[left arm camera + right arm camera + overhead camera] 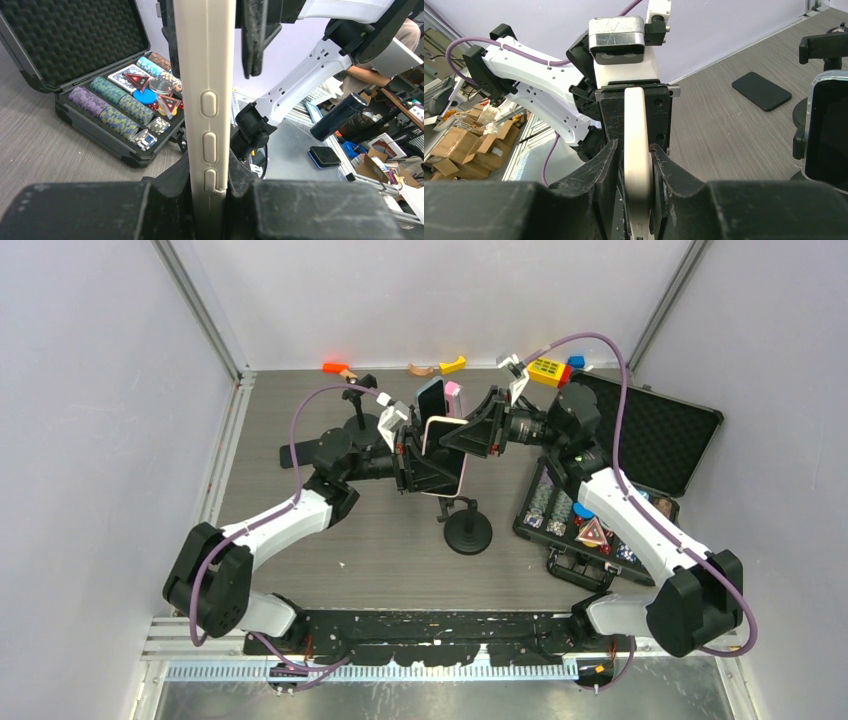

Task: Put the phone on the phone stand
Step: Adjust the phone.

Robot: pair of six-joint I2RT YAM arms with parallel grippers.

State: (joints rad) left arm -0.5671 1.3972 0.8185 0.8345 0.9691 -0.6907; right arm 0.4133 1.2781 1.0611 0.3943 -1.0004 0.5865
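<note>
A phone in a cream case (447,448) hangs in the air at mid-table, held by my left gripper only. My left gripper (415,458) is shut on its left end; in the left wrist view the jaws (209,196) clamp the case's edge (207,75) with its side buttons. My right gripper (478,436) is closing on the other end; in the right wrist view the jaws (638,175) are around the edge (637,135). An empty black phone stand (467,531) with a round base stands just in front of and below the phone.
An open black case of poker chips (598,502) lies to the right, also in the left wrist view (120,112). Another phone sits on a stand (432,400) behind. An empty stand (359,424) is at back left. A black phone (761,91) lies flat. Small toys line the back edge.
</note>
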